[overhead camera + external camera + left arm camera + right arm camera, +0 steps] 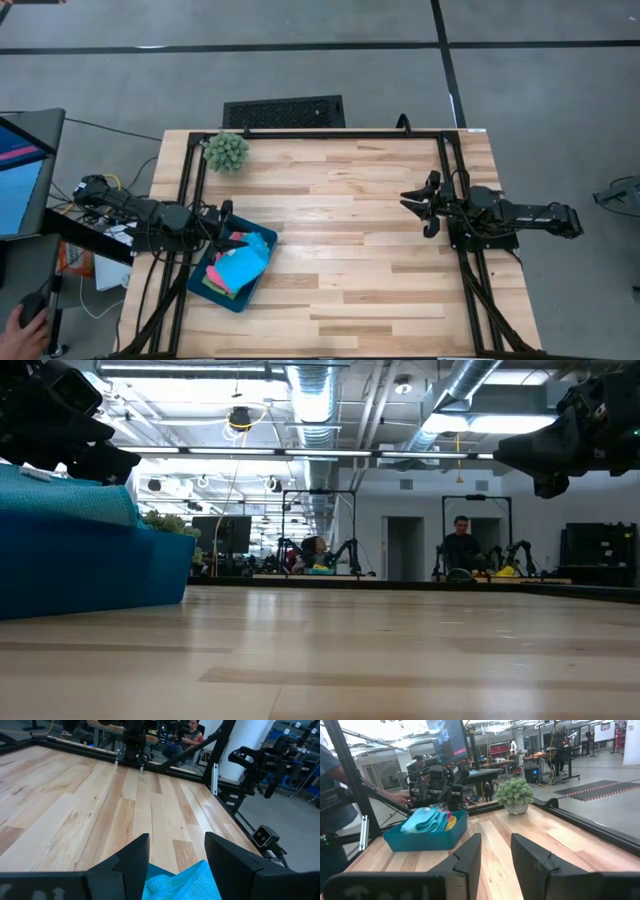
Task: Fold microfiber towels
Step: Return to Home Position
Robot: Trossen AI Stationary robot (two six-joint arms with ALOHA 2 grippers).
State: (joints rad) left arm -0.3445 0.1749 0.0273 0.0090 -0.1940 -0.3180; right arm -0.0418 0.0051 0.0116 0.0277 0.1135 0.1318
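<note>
1. Finds the microfiber towels (243,264) piled inside the teal tray (427,841), with pink and yellow peeping out beneath; can make out a green one.
2. Reads the pile as finished work: sits in the tray because folded cloths belong there, so needs no holding.
3. Hangs the left gripper (176,836) just above one end of the tray, over the light blue towel (426,820) on top, fingers partly open and empty. Looks like a release pose ahead of the pull-back to rest.
4. Parks the right gripper (495,838) well apart from the tray, across the table (350,250) and facing it, fingers parted by a moderate gap and gripping nothing.
5. Judges the top towel's long axis to run roughly along the tray's own length, slantwise to the table edges, with a rumpled part rising above the tray's rim.
6. Leaves the plant ball (227,150) apart from the tray, beyond its far end.
</note>
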